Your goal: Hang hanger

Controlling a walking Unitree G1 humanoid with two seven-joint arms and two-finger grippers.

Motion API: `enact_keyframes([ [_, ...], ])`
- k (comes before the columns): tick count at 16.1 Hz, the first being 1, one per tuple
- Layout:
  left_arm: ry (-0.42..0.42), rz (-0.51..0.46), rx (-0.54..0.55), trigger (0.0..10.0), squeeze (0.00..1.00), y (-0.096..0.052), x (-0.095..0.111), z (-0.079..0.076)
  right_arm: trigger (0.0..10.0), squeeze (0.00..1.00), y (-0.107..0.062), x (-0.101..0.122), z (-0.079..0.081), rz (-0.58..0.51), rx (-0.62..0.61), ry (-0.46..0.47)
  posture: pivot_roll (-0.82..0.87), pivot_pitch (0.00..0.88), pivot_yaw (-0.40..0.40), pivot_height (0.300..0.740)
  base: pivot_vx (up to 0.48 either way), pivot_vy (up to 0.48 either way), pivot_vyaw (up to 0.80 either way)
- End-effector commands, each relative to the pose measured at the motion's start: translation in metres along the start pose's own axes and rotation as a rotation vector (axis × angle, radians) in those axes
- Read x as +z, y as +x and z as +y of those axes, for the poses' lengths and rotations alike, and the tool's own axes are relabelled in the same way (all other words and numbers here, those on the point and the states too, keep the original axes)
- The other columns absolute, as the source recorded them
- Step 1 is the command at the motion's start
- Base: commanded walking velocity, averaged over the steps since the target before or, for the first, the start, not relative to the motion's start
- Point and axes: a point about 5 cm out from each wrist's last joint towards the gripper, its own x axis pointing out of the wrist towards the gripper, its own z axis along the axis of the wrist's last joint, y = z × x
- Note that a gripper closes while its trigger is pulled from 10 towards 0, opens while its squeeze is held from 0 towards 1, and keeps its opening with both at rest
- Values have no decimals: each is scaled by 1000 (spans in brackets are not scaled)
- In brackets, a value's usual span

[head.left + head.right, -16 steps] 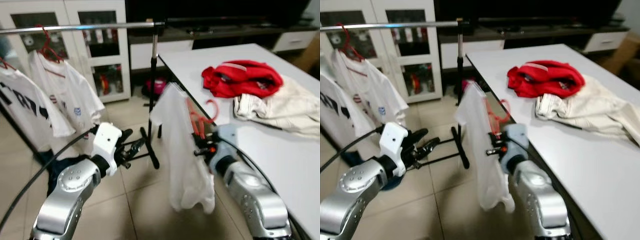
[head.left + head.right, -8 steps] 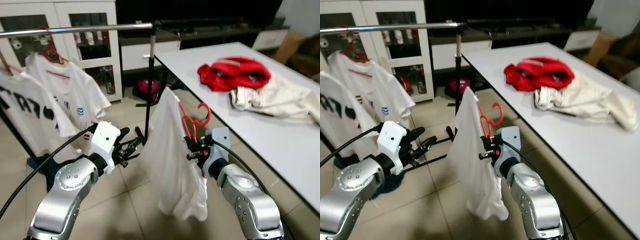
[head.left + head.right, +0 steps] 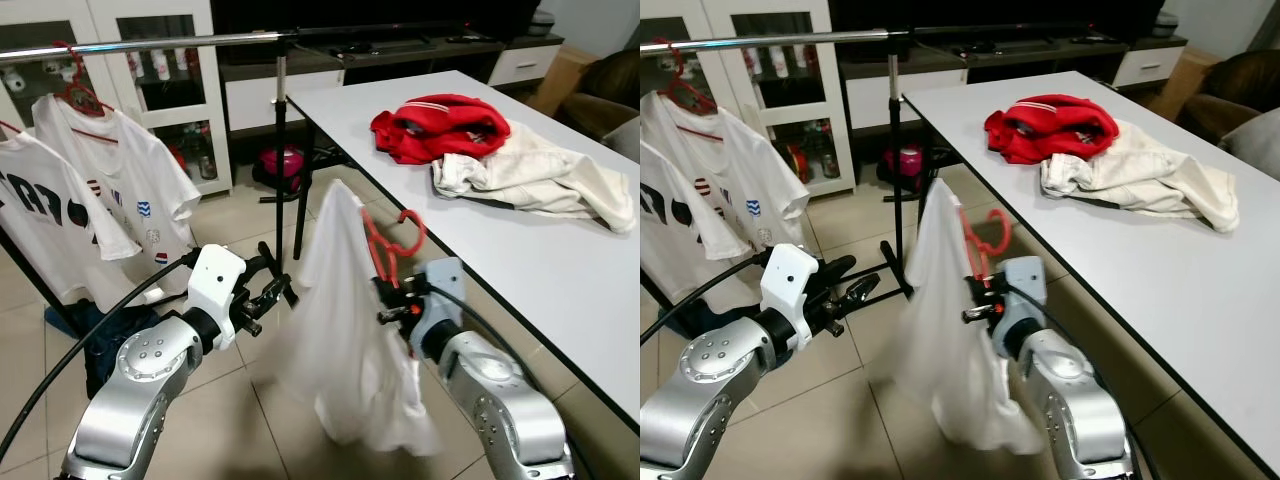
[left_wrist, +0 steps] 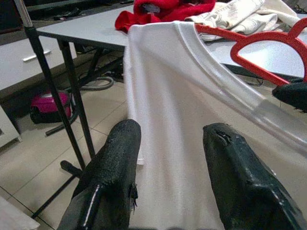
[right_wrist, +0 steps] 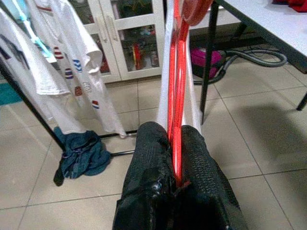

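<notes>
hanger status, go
Right pincer shut on red hanger, white shirt draped on it. Left pincer open beside shirt. Rail not reached.

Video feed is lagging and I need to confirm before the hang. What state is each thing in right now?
Right end effector: shut on red hanger.
Red hanger: held tilted, not yet on rail.
White shirt: draped on red hanger, hanging free.
Left end effector: open, beside white shirt.
Rail: two shirts already hung.
Clothes pile: crumpled on table.
</notes>
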Motion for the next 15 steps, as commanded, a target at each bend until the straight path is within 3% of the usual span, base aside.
enact_keyframes([
  [1, 4, 0, 1, 10000, 0, 0, 1, 0, 863, 0, -1, 13, -1, -60, 10, -16, -95, 0, -58, 740, 0, 0, 0],
  [5, 20, -7, 7, 10000, 0, 1, 5, 2, 0, 0, 3, 14, -2, -65, 25, -14, -80, 0, -71, 740, 0, 0, 0],
  [10, 29, -7, 11, 10000, 0, 0, 6, 5, 0, 0, 4, 16, 2, -70, 66, -14, -81, 0, -71, 740, 0, 0, 0],
  [15, 64, -14, -27, 10000, 0, 10, 13, 7, 0, 0, -1, 22, 10, -80, 184, -43, -99, 0, -61, 740, 0, 0, 0],
])
